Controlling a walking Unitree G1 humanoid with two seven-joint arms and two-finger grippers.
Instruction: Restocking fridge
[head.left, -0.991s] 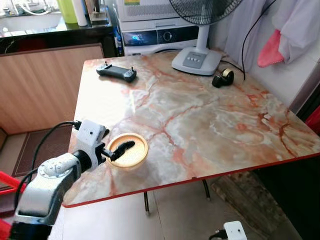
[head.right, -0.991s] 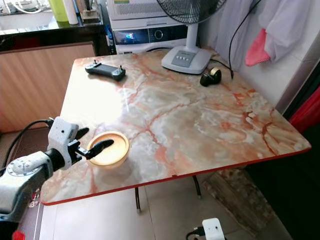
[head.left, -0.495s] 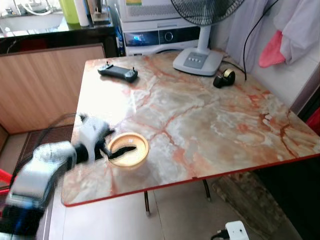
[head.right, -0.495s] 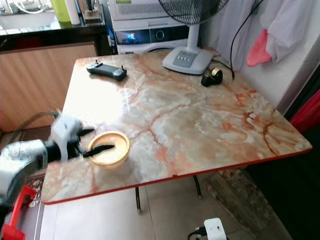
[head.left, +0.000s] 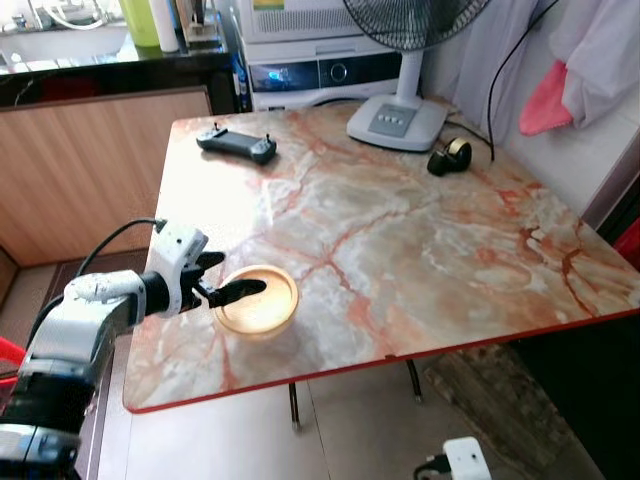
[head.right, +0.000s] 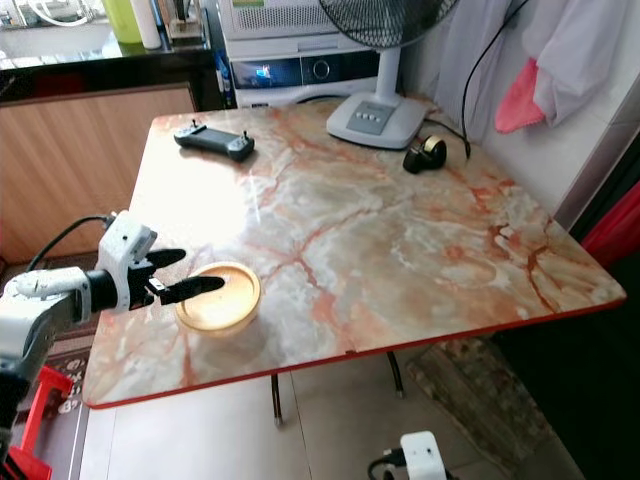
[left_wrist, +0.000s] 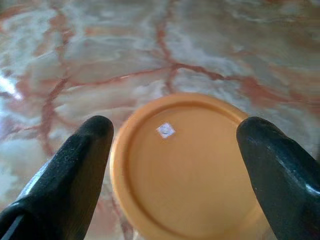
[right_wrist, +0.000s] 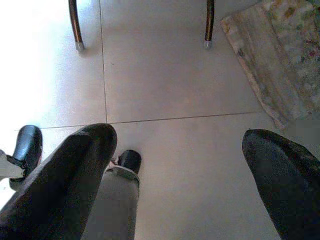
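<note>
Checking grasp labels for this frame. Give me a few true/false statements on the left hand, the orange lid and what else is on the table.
1. The left hand is open, its black fingers either side of the round orange plastic lid. True.
2. The orange lid is lifted off the marble-patterned table. False: it rests on the table near the front left corner.
3. A black handheld controller lies at the table's far left. True.
4. The white fan base stands on the floor. False: it stands on the table's far edge, next to a dark tape roll.
5. The right hand is shut on a bottle. False: it is open, over the tiled floor.
</note>
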